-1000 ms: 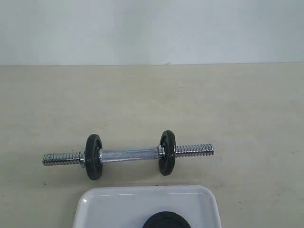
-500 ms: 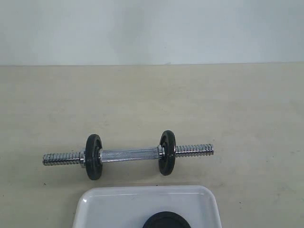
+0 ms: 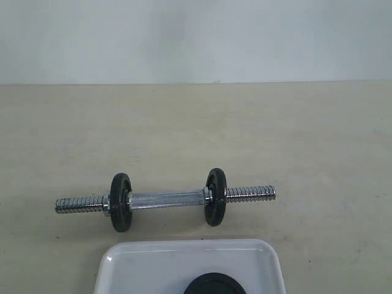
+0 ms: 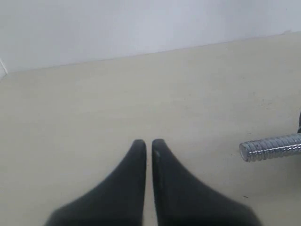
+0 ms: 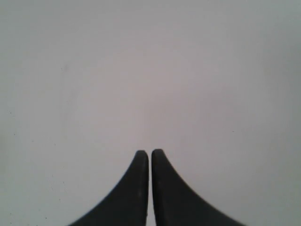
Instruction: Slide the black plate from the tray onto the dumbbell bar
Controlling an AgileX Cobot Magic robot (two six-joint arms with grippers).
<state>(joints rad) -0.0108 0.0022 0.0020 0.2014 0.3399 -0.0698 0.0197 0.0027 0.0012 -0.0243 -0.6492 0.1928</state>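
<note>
The chrome dumbbell bar lies across the table with one black disc on its left side and another on its right. The white tray sits at the near edge. In it lies the black plate, only its far rim showing. Neither gripper appears in the exterior view. In the left wrist view my left gripper is shut and empty over bare table, a threaded bar end off to one side. My right gripper is shut and empty before a blank pale surface.
A pale wall rises behind the beige table. Table surface shows beyond the bar and on both sides of the tray.
</note>
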